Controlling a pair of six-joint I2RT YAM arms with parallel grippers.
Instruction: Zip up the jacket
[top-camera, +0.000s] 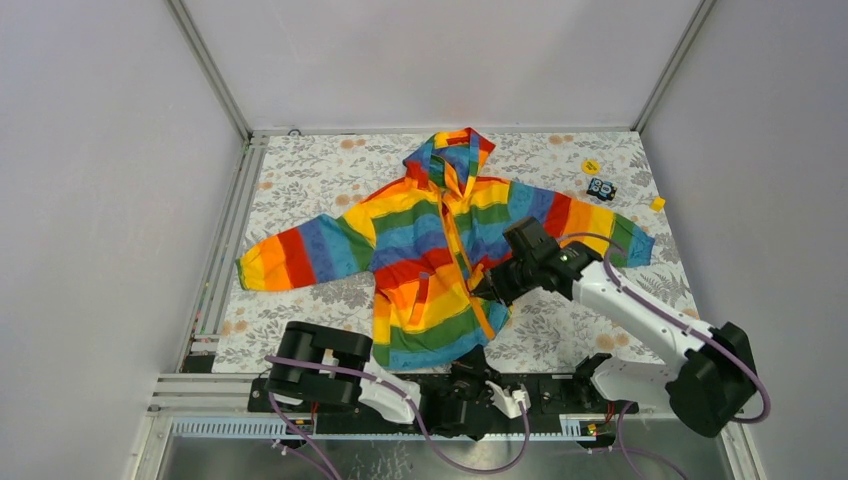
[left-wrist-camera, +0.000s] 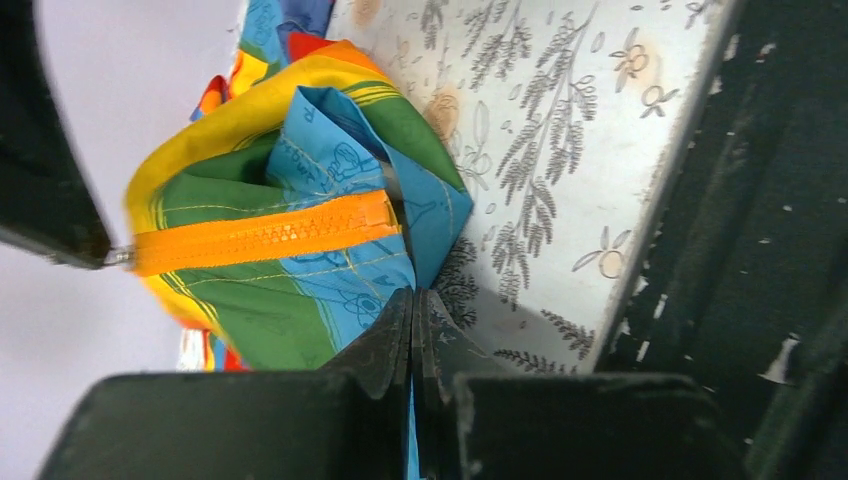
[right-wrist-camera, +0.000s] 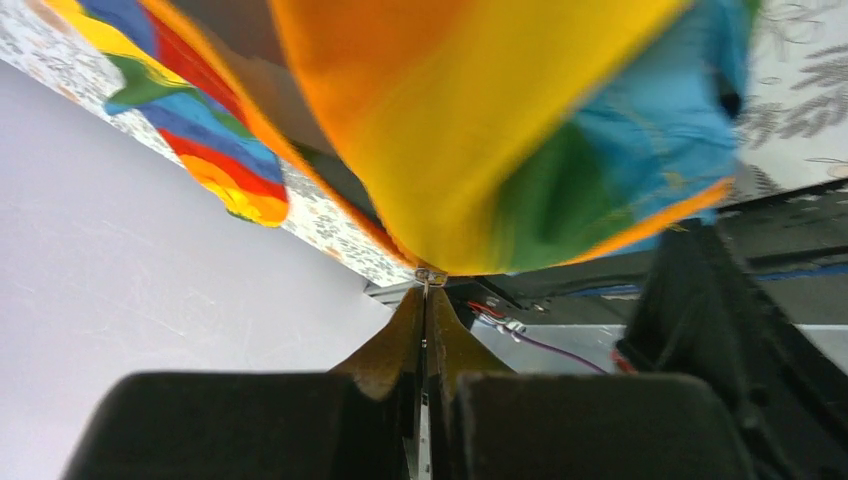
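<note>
Black rail (top-camera: 540, 392) runs nearest, where the left arm's (top-camera: 320, 365) jaws pinch shut on the jacket's (top-camera: 440, 250) blue hem (left-wrist-camera: 420, 255). The right arm's (top-camera: 640, 310) jaws clamp its zipper pull (right-wrist-camera: 430, 276). Beyond, the jacket lies spread on the floral bench (top-camera: 300, 180), grey walls (top-camera: 100, 150) around.

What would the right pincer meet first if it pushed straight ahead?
The jacket: its striped fabric fills the wrist view just beyond the right pincer, shut on a small metal piece, probably the zipper pull. Blur hides depth.
</note>
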